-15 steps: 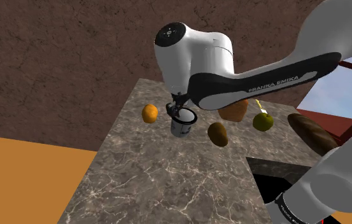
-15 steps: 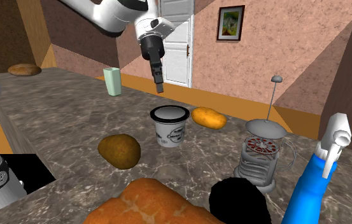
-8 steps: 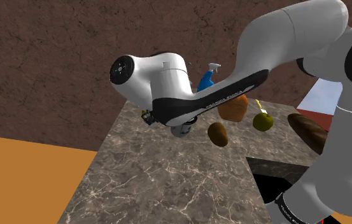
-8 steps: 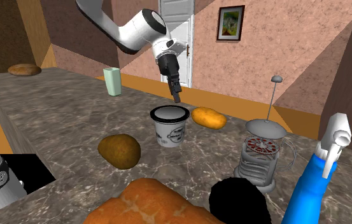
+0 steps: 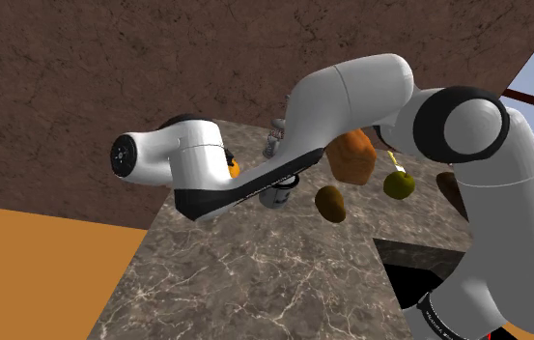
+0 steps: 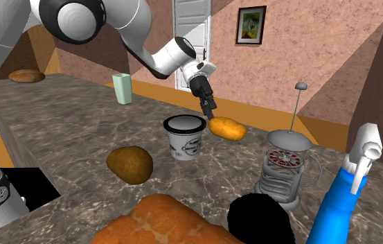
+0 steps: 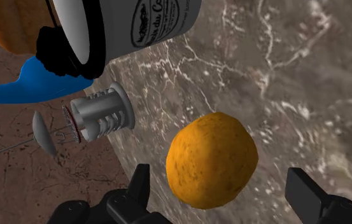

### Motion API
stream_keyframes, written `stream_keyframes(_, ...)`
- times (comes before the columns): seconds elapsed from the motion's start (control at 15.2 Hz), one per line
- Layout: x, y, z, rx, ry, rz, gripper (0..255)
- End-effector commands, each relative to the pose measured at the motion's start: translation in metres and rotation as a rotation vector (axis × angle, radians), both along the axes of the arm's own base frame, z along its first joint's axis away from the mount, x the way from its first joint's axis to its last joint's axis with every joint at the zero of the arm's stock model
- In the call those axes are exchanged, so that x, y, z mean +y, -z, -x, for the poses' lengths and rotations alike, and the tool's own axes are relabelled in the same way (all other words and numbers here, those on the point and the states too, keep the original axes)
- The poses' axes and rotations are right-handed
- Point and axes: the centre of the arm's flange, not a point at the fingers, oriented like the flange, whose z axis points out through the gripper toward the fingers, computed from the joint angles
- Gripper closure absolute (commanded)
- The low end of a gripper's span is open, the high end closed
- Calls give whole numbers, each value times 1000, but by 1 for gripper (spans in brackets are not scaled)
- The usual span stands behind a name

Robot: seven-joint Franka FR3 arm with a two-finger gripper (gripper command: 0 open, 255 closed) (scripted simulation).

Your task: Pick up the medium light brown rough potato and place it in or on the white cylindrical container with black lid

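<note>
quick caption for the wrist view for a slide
Open gripper straddles the orange potato on the marbled counter, white container just beyond.

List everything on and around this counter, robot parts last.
Orange potato: one, orange, under the gripper, beside the container.
Container: one, white, black rim, mid-counter.
Brown potato: one, brown, nearer the stand.
Bread loaf: one, golden-brown, second exterior view's bottom edge.
Stemmed fruit: one, olive-green, beside the bread loaf.
French press: one, clear and grey, by the spray bottle.
Spray bottle: one, blue, white head, second exterior view's right.
Cup: one, pale green, counter's far edge.
Small loaf: one, brown, second exterior view's far left.
Door: one, white, back wall.
Picture: one, framed, beside the door.
Counter: one, grey-brown marble.
Arm: one, white.
Gripper: one, black, open, above the orange potato.
</note>
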Motion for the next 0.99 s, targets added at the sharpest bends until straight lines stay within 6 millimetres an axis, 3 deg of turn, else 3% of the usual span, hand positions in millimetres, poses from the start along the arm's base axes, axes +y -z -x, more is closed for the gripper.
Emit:
stream_keyframes(0.0,-2,10,-5,-8,-1,12,0)
stream_keyframes(0.4,-24,27,-14,-8,-1,12,0)
stream_keyframes(0.92,-24,27,-14,-8,-1,12,0)
